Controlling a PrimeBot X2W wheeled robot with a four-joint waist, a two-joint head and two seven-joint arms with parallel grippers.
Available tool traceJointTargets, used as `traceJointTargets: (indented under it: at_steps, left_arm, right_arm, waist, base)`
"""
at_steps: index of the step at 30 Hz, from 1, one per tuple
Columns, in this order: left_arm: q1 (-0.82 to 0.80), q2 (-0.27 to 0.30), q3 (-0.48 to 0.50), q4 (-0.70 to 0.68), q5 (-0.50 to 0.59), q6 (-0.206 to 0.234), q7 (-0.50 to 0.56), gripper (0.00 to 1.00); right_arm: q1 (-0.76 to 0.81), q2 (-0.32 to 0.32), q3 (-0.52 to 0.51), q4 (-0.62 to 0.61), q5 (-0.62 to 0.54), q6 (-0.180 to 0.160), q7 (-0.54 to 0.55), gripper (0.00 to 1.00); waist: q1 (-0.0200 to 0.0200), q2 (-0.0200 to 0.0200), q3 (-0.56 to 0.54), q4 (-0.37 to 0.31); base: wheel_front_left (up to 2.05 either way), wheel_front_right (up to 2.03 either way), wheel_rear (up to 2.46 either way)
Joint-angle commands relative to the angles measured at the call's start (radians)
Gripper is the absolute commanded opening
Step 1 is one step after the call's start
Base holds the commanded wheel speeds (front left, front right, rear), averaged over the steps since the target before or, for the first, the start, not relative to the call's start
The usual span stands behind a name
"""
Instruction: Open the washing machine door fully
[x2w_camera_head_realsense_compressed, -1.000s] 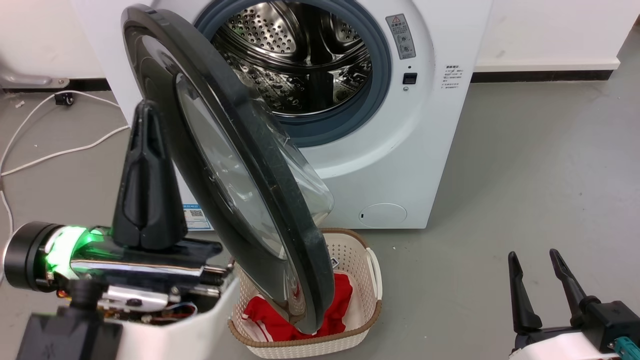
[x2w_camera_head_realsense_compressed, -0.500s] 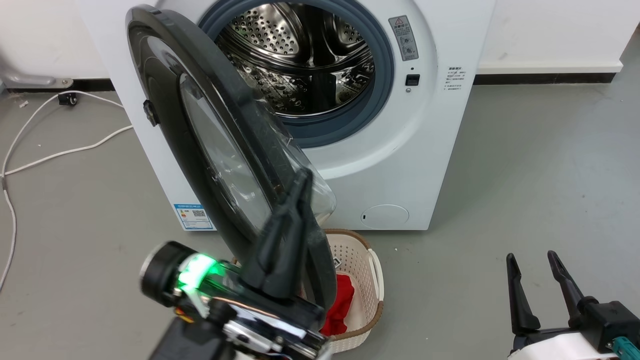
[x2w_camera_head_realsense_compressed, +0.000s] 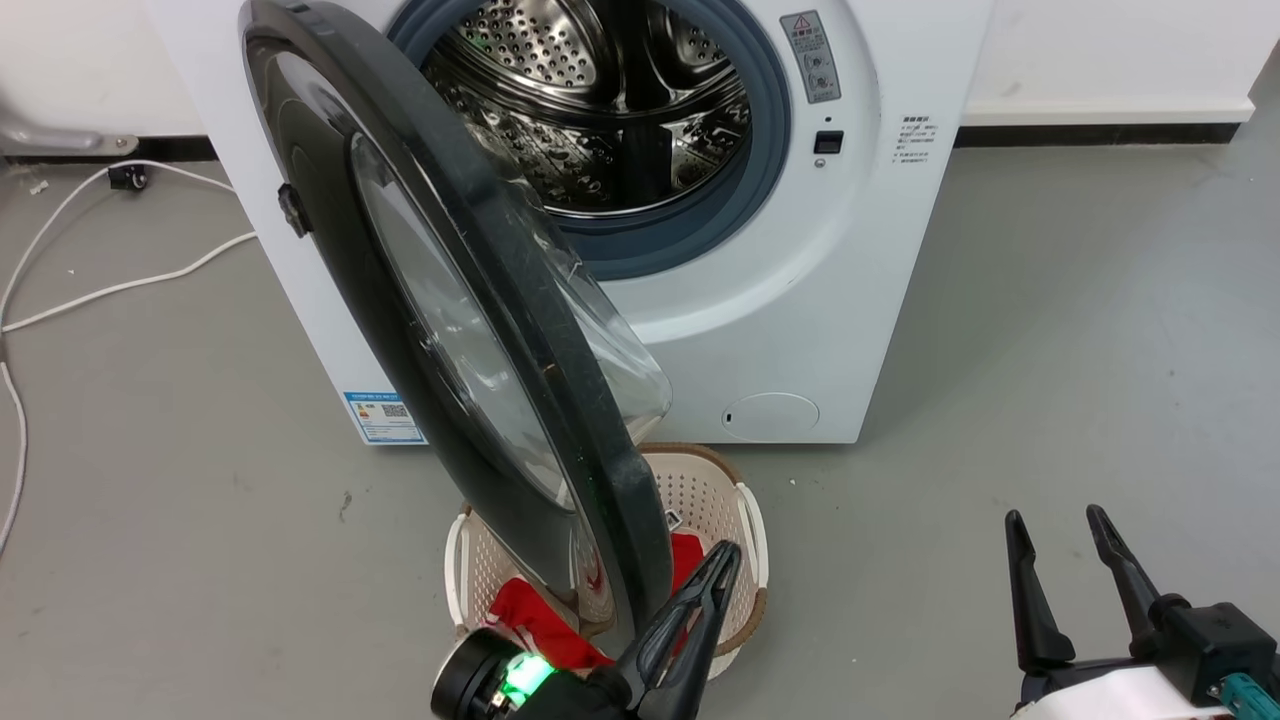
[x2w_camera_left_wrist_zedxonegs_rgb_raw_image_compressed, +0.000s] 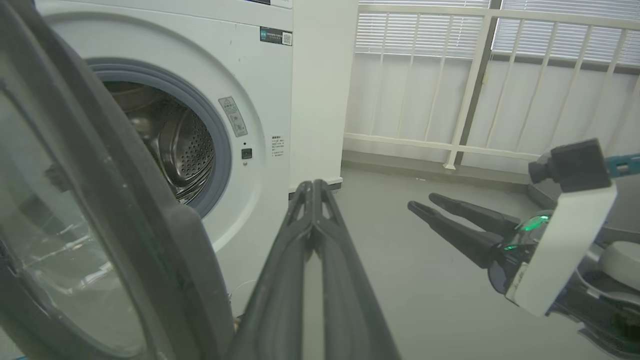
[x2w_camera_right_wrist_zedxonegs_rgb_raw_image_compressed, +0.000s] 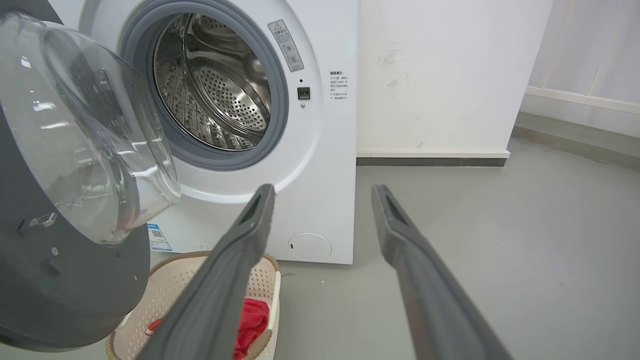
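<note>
The door (x2w_camera_head_realsense_compressed: 450, 330) looks half open, with more to go. Beside it, the left gripper (x2w_camera_head_realsense_compressed: 725, 556) is closed and empty.

There is one washing machine (x2w_camera_head_realsense_compressed: 800, 330), with one washing machine door (x2w_camera_head_realsense_compressed: 440, 330), one steel drum (x2w_camera_head_realsense_compressed: 600, 110), one round cap (x2w_camera_head_realsense_compressed: 770, 415) and one blue label (x2w_camera_head_realsense_compressed: 385, 417) low on its front. One basket (x2w_camera_head_realsense_compressed: 745, 520) stands on the floor (x2w_camera_head_realsense_compressed: 1050, 330), holding one red cloth bundle (x2w_camera_head_realsense_compressed: 530, 610). Two grippers are counted, the left gripper (x2w_camera_head_realsense_compressed: 728, 552) and the right gripper (x2w_camera_head_realsense_compressed: 1053, 513), each with two dark fingers (x2w_camera_head_realsense_compressed: 1030, 600). Two white cable strands (x2w_camera_head_realsense_compressed: 120, 285) cross the floor.
</note>
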Motion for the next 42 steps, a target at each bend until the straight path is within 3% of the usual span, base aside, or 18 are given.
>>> traceJointTargets:
  at_steps: [1, 23, 42]
  left_arm:
    - [0.004, 0.003, 0.001, 0.005, 0.006, 0.006, -0.003, 0.00]
    - [-0.152, -0.008, 0.068, 0.230, -0.006, 0.103, -0.052, 0.00]
    - [-0.034, 0.012, 0.097, 0.140, -0.031, 0.189, -0.048, 0.00]
  right_arm:
    - [0.000, 0.004, 0.000, -0.001, 0.007, -0.001, -0.001, 1.00]
    - [-0.054, 0.004, -0.005, 0.019, 0.013, -0.001, -0.004, 1.00]
    - [-0.032, 0.004, -0.036, 0.029, 0.007, -0.001, -0.003, 1.00]
  waist:
    - [0.0000, 0.0000, 0.004, 0.000]
    - [0.0000, 0.0000, 0.081, -0.019]
    - [0.0000, 0.0000, 0.053, 0.044]
  base:
    - [0.00, 0.00, 0.00]
    - [0.00, 0.00, 0.00]
    - [0.00, 0.00, 0.00]
